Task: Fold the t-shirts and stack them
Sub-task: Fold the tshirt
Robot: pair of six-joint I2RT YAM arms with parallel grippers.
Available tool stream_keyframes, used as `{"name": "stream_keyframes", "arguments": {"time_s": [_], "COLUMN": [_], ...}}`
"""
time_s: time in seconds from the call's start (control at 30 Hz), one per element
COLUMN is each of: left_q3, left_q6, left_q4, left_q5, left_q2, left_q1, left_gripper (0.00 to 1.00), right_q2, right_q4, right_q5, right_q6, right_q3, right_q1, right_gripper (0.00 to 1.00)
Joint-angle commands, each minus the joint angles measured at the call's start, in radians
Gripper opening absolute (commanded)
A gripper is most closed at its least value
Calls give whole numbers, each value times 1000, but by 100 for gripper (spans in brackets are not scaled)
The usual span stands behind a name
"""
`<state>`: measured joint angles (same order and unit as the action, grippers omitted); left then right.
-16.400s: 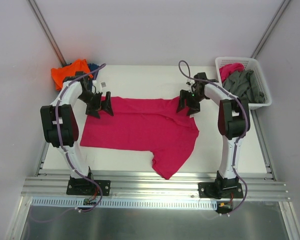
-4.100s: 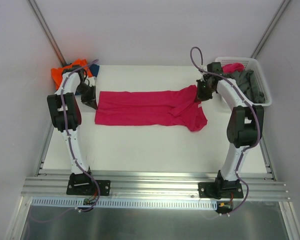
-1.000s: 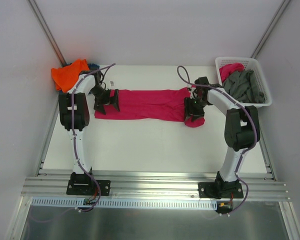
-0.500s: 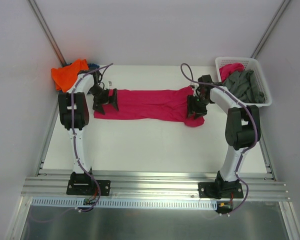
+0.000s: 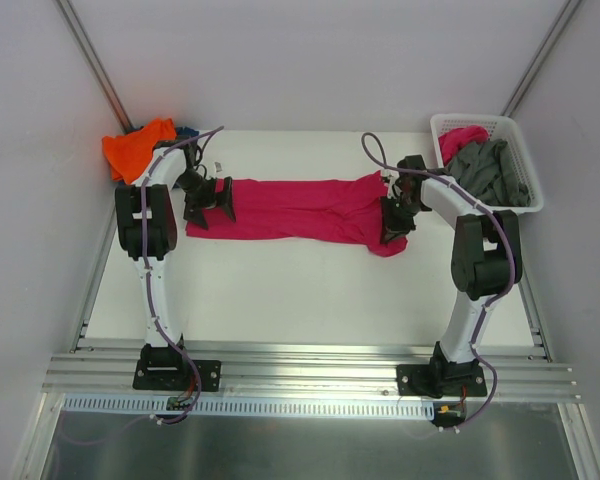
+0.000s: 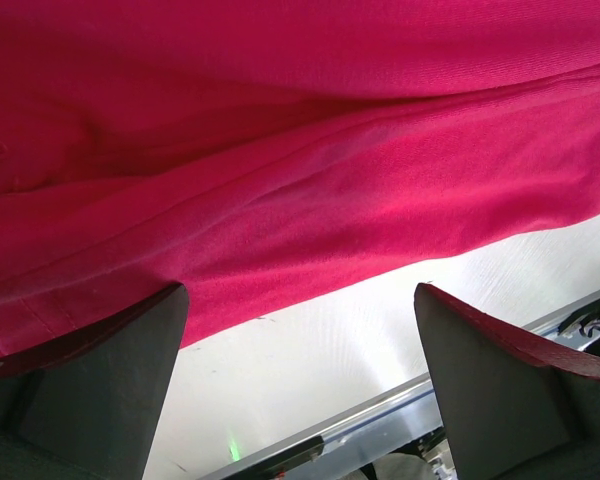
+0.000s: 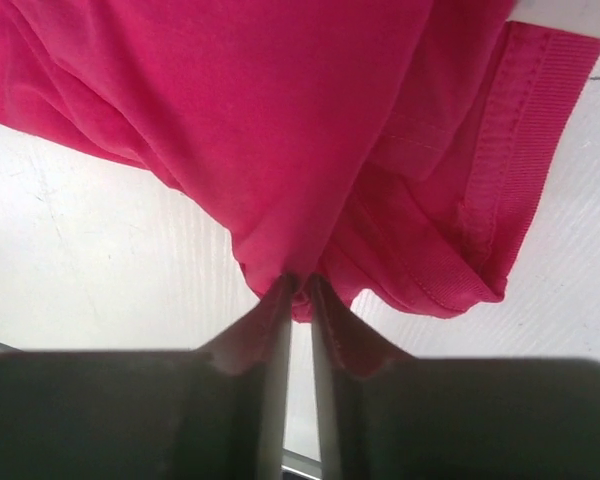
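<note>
Overhead, wrist close-ups; shared pink t-shirt [image 5: 300, 208]

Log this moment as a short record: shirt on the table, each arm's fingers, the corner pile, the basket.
shirt on table: pink t-shirt, lying as a long folded strip across the table
left fingers: wide open at the strip's left end, gripping nothing
right fingers: pinched on cloth at the strip's right end
far-left corner: orange t-shirt, dark blue t-shirt behind it
basket: white, far right, holding grey shirts and some pink cloth
</note>
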<state>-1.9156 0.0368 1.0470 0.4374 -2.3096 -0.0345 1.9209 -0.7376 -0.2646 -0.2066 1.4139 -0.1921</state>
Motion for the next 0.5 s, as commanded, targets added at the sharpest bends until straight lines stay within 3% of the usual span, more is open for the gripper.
{"name": "stream_keyframes", "arguments": {"time_s": [0.0, 0.03, 0.07, 0.47], "left_q3": [17, 17, 17, 30], "left_q6": [8, 8, 6, 9], "left_q4": [-1, -2, -1, -2], "left_q5": [-25, -26, -26, -28], "left_q2": [1, 3, 1, 10], "left_q1": [-10, -11, -10, -10], "left_gripper": [99, 99, 99, 99], "right_q2": [-19, -22, -25, -36], "right_q4": [-17, -16, -16, -23], "right_q5": [-28, -27, -19, 18], "right_q6": [-20, -20, -22, -54], "right_q3": [26, 31, 33, 53], "right_q1": [-7, -7, -6, 102], "right_gripper": [13, 2, 1, 0]}}
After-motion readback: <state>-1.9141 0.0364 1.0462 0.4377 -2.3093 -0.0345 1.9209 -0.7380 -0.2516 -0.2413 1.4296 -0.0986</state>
